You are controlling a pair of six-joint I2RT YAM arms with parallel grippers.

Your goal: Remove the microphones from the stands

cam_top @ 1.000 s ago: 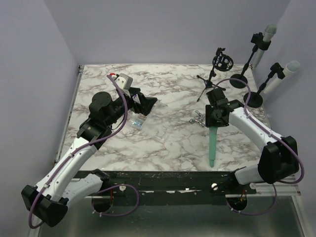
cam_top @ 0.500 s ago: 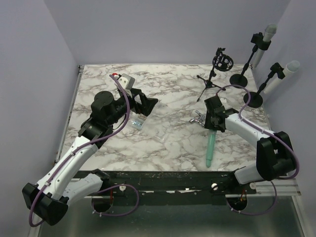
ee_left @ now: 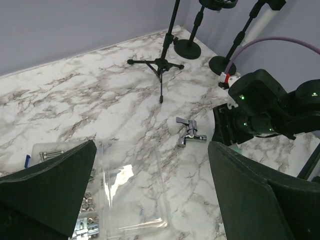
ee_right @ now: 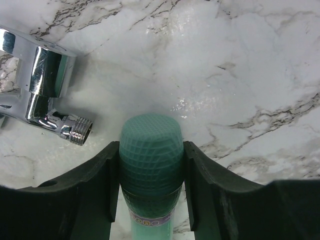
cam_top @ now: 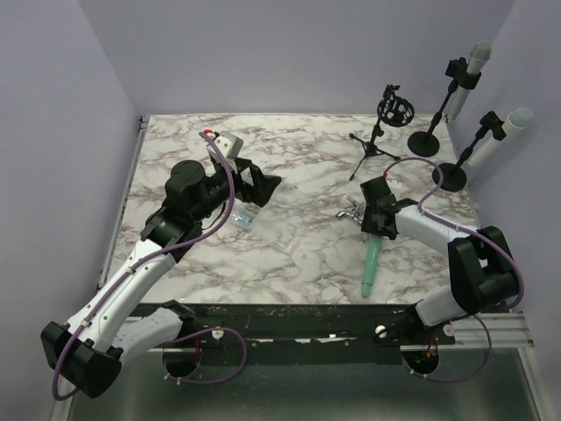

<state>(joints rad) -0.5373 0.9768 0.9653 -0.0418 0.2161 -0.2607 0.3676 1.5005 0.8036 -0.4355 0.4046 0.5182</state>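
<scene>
My right gripper [cam_top: 379, 219] is shut on the mesh head of the green microphone [cam_top: 372, 260], low over the marble table. The handle points toward the near edge. In the right wrist view the black fingers [ee_right: 197, 175] press both sides of the microphone [ee_right: 150, 145] head. The black tripod stand [cam_top: 377, 140] at the back carries an empty round clip [cam_top: 394, 110] and stands apart from the microphone. My left gripper [cam_top: 263, 186] hovers open over the table's left middle, and in its wrist view the left gripper [ee_left: 155, 190] has nothing between its fingers.
A chrome tap [cam_top: 351, 209] lies just left of the right gripper, also seen as the tap [ee_right: 45, 95]. A clear plastic box [ee_left: 130, 190] with screws lies under the left gripper. Two round-base stands [cam_top: 427, 140] with white microphones stand at the back right.
The right arm has lowered and drawn the green microphone slightly left, bringing it closer to the tabletop. The left arm has shifted only slightly.
</scene>
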